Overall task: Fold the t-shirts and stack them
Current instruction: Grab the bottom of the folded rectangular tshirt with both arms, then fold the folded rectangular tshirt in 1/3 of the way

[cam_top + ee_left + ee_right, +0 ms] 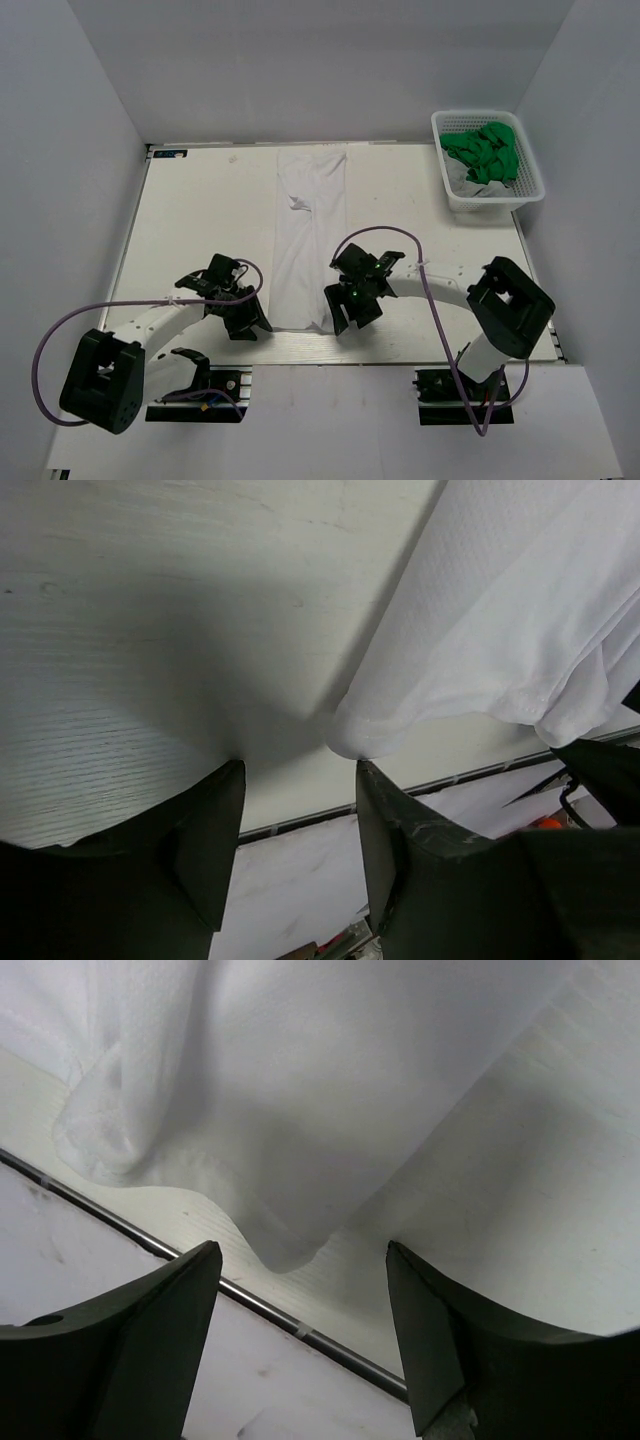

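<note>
The white t-shirt (308, 235) lies folded into a long narrow strip down the middle of the table, its near end at the front edge. My left gripper (247, 322) is open and empty just left of that near end; the shirt's near left corner (372, 732) sits just past the right fingertip (375, 780). My right gripper (353, 312) is open and empty just right of the near end; the shirt's near right corner (290, 1245) lies between and ahead of its fingers. Bright green t-shirts (482, 150) lie crumpled in the basket.
A white plastic mesh basket (490, 197) stands at the far right corner of the table. The table's front edge with a metal strip (290, 1322) runs just under both grippers. White walls enclose the left, back and right sides.
</note>
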You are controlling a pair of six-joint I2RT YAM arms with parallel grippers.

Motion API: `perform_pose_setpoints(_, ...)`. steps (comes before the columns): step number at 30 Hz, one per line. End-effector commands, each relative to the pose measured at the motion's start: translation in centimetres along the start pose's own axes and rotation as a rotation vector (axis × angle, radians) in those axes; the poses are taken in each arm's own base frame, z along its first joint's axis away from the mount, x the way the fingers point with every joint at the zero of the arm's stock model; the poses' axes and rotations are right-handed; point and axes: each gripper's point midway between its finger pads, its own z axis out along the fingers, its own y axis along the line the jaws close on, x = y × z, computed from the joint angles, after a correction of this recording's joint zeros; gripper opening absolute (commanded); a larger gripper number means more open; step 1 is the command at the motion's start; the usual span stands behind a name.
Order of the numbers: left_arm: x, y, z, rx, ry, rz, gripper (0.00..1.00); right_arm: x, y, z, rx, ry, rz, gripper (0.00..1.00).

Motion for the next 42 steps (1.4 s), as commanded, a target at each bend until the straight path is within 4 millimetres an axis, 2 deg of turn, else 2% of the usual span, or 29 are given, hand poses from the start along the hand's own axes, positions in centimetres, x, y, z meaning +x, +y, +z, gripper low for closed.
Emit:
perform_pose_setpoints(1,0.0,0.3,0.7,-0.01,-0.002,0.009,0.57,-0.6,0.9,0.3,-0.055,0.009,0.003,0.71)
perform_pose_setpoints(4,-0.6,-0.2,1.0,0.003,-0.027,0.019,0.56,-0.2,0.8,0.5,-0.053,0.022,0.011,0.67)
perform_pose_setpoints(9,-0.2,0.6,2.3,-0.021,0.001,-0.003,0.43,0.1,0.6,0.9,-0.046,0.051,0.021,0.58)
perform_pose_setpoints(13,-0.8,0.0,2.9,-0.019,0.002,0.007,0.36,0.1,0.3,1.2,-0.031,0.065,0.023,0.46)
perform_pose_setpoints(17,-1.7,-0.9,2.8,-0.018,-0.008,0.028,0.17,0.1,0.0,1.1,-0.003,0.07,0.025,0.35)
perform_pose_setpoints(19,-2.3,-1.8,2.4,-0.005,-0.021,0.034,0.0,-0.3,0.0,0.7,0.01,0.049,0.024,0.23)
perform_pose_setpoints(21,-2.3,-1.7,2.4,-0.012,-0.014,0.04,0.0,-0.8,0.0,0.4,0.019,0.028,0.029,0.17)
perform_pose_setpoints(22,-3.0,-2.7,1.9,0.012,-0.037,0.051,0.0,-0.8,0.0,0.1,0.021,0.024,0.024,0.09)
perform_pose_setpoints(24,-3.2,-3.5,1.5,0.028,-0.05,0.067,0.0,-1.6,0.3,-0.5,0.024,-0.005,0.019,0.05)
perform_pose_setpoints(25,-3.7,-4.7,0.7,0.065,-0.069,0.081,0.0,-1.8,0.4,-0.7,0.027,-0.01,0.018,0.0)
perform_pose_setpoints(27,-4.7,-6.4,-0.3,0.1,-0.103,0.098,0.0,-3.2,0.8,-1.4,0.035,-0.051,0.015,0.0)
perform_pose_setpoints(29,-5.5,-7.0,-1.3,0.091,-0.132,0.1,0.0,-4.0,0.6,-2.1,0.06,-0.062,0.033,0.0)
perform_pose_setpoints(31,-6.6,-8.3,-2.3,0.101,-0.161,0.117,0.0,-5.8,1.0,-3.0,0.075,-0.106,0.042,0.0)
perform_pose_setpoints(32,-6.9,-8.4,-2.4,0.09,-0.167,0.115,0.0,-6.0,0.3,-3.4,0.116,-0.113,0.052,0.0)
perform_pose_setpoints(34,-7.9,-9.6,-2.6,0.097,-0.174,0.118,0.0,-7.8,0.3,-4.5,0.135,-0.159,0.064,0.0)
perform_pose_setpoints(35,-8.6,-9.9,-2.8,0.109,-0.17,0.101,0.0,-8.0,0.2,-4.7,0.138,-0.159,0.071,0.0)
perform_pose_setpoints(36,-9.2,-11.0,-3.3,0.13,-0.177,0.118,0.0,-9.6,-0.1,-5.5,0.179,-0.205,0.078,0.0)
perform_pose_setpoints(38,-10.2,-11.0,-2.9,0.086,-0.181,0.105,0.0,-10.5,-0.8,-6.0,0.201,-0.215,0.098,0.0)
perform_pose_setpoints(39,-11.4,-12.3,-3.6,0.094,-0.21,0.112,0.0,-11.3,-1.3,-6.1,0.22,-0.22,0.109,0.0)
perform_pose_setpoints(41,-13.0,-12.6,-3.5,0.068,-0.231,0.099,0.0,-12.7,-1.5,-6.8,0.223,-0.24,0.114,0.0)
perform_pose_setpoints(42,-14.1,-13.8,-4.3,0.078,-0.26,0.105,0.0,-13.4,-1.7,-6.7,0.234,-0.232,0.118,0.0)
